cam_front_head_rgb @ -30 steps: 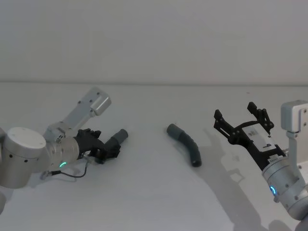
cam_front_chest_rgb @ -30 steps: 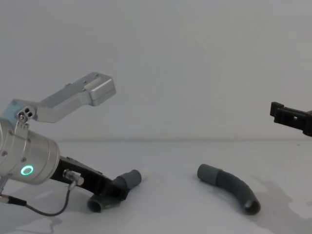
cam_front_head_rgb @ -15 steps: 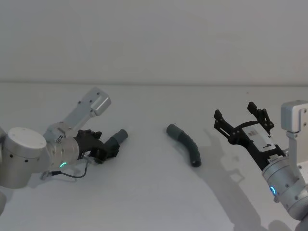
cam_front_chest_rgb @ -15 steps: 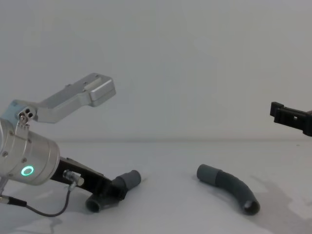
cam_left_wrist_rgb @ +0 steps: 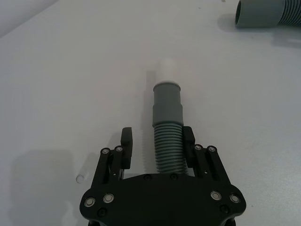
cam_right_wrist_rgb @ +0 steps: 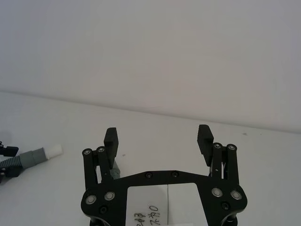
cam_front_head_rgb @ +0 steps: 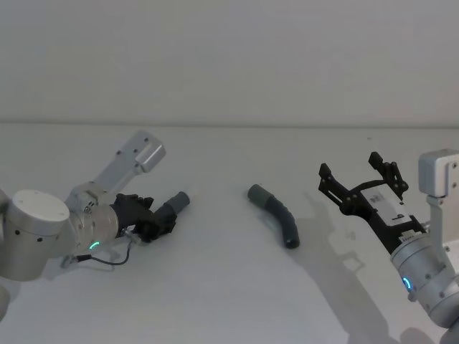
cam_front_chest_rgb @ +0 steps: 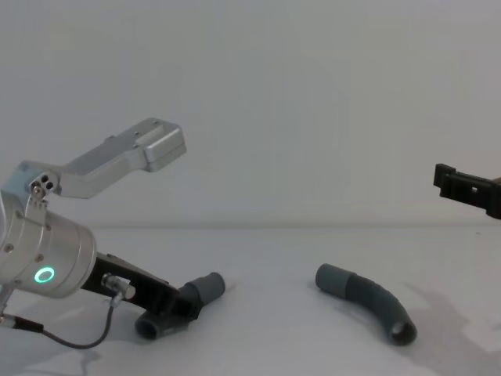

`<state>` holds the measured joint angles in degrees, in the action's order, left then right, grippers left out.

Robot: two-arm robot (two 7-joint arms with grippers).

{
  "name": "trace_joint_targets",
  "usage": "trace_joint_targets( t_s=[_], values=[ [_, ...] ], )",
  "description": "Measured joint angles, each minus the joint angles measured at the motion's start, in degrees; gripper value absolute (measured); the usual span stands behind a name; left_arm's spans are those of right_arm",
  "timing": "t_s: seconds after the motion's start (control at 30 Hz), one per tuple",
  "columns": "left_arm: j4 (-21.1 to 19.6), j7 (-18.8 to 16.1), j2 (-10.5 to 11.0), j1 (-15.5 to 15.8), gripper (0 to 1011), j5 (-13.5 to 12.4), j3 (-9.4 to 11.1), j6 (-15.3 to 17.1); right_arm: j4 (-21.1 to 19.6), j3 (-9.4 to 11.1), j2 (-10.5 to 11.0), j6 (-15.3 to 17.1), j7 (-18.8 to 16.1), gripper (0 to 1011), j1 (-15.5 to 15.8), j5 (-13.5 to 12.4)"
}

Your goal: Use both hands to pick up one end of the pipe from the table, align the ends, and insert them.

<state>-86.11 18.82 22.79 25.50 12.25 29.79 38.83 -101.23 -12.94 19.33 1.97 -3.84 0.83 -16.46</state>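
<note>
On the white table [cam_front_head_rgb: 229, 301] lie two ribbed grey pipe pieces. The left piece [cam_front_head_rgb: 174, 206] [cam_left_wrist_rgb: 168, 127] ends in a smooth cuff with a white spigot [cam_left_wrist_rgb: 168, 66]. My left gripper [cam_front_head_rgb: 161, 218] [cam_left_wrist_rgb: 157, 136] straddles its ribbed part, open: one finger touches the hose, and the other stands a little off it. The right piece [cam_front_head_rgb: 280, 218] [cam_front_chest_rgb: 372, 301] lies curved at mid-table, its hollow cuff [cam_left_wrist_rgb: 268, 14] towards the left piece. My right gripper [cam_front_head_rgb: 351, 172] [cam_right_wrist_rgb: 158, 136] hovers open and empty, above the table to the right of that piece.
A thin black cable [cam_front_chest_rgb: 74, 338] loops from the left gripper back to the left arm. The left arm's silver link [cam_front_head_rgb: 140, 154] rises behind the left piece. A plain wall stands at the table's far edge.
The left gripper has closed a little, and the hose piece between its fingers has shifted very slightly to the left. The right arm and the right piece have not moved.
</note>
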Motion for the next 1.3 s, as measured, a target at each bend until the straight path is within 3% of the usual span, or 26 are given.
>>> trace_joint_targets(
  t_s=[0.4,0.8,1.3],
  values=[
    [0.1,0.0,0.0,0.0,557,0.0,0.0,0.0,0.4,-0.7,1.1,2.5,-2.8,1001,-1.9,-0.1],
    [0.1,0.0,0.0,0.0,463,0.0,0.0,0.1,0.5,-2.0,3.2,13.6,-8.0,1001,-6.1,-2.0],
    [0.1,0.0,0.0,0.0,358,0.0,0.0,0.1,1.2,-3.1,3.8,25.1,-10.3,1001,-10.6,-5.0]
  ],
)
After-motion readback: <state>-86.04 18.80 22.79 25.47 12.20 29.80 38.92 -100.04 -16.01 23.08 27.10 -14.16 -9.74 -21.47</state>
